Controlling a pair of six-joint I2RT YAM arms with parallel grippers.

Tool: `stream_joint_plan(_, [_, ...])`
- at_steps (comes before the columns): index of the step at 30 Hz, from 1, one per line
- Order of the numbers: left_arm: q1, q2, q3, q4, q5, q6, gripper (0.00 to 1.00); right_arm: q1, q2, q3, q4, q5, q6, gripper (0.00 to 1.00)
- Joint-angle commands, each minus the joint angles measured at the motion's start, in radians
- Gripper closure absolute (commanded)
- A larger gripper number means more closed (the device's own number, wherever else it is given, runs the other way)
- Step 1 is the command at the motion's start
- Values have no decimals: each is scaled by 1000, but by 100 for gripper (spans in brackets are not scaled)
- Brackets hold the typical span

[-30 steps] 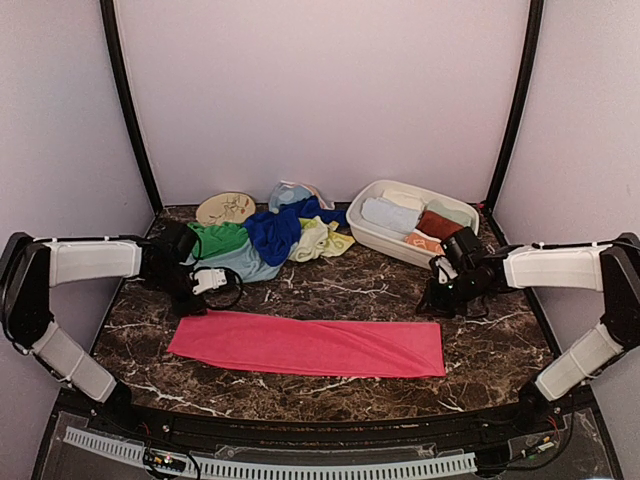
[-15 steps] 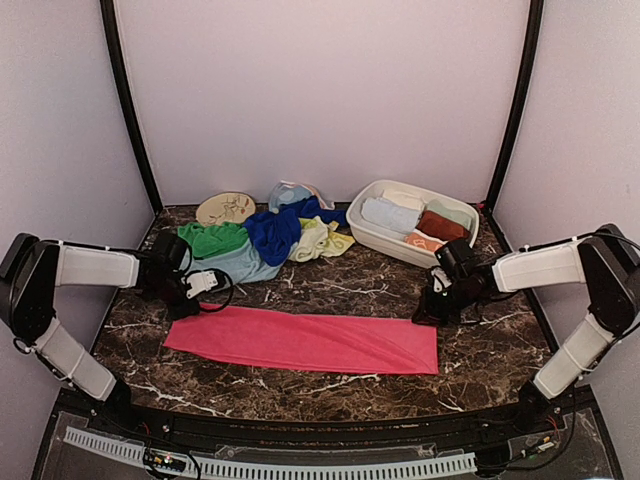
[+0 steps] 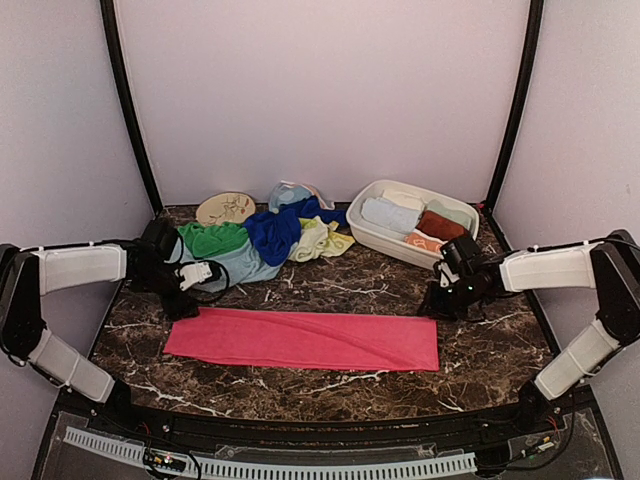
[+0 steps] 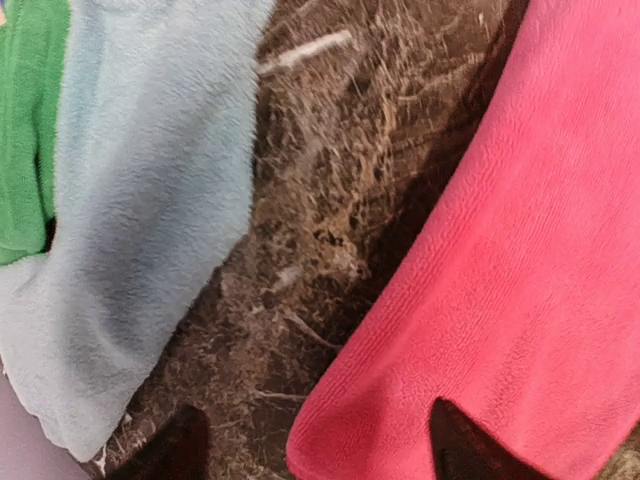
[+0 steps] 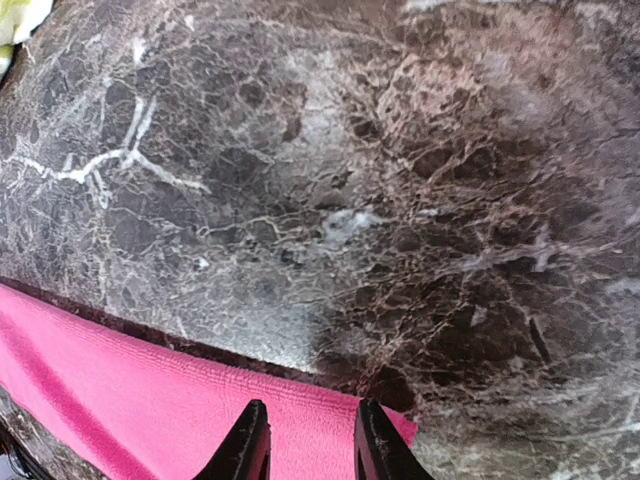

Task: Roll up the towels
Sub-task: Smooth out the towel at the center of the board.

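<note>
- Plainly, the pink towel [image 3: 300,340] is laid flat as a long strip on the table [image 3: 350,290], at the near middle, between the two grippers
- It is judged light, soft and limp, and its fleecy nap should not slip between the fingers; no shape would be kept once lifted, so it is better rolled against the table than carried
- Hold is best taken at one short end, near the corners, so that the edge can be turned over evenly
- The left gripper [image 4: 310,455] is spread wide at the towel's left end, one fingertip over pink and the other over bare table; nothing is pinched
- The right gripper [image 5: 310,445] is set at the far right corner with its jaws a little apart; no cloth is seen pinched
- A pile [image 3: 265,235] of loose towels is seen at the back, beside a bin [image 3: 380,243] of rolled ones
</note>
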Motion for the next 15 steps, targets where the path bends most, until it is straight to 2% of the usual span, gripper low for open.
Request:
stream_joint_plan(1, [3, -51, 153, -203, 180, -38, 4, -7, -51, 67, -71, 44, -66, 68])
stream_joint_plan(3, [-17, -61, 171, -287, 250, -25, 3, -7, -60, 96, -119, 66, -102, 67])
stream_joint_plan(4, [-35, -67, 157, -308, 269, -20, 6, -7, -68, 104, -133, 69, -114, 67])
stream_joint_plan(9, [-173, -115, 10, -270, 213, -7, 13, -5, -84, 75, -145, 22, -123, 65])
stream_joint_plan(15, [-208, -80, -28, -257, 176, -9, 30, -11, -13, 50, -114, 1, -125, 63])
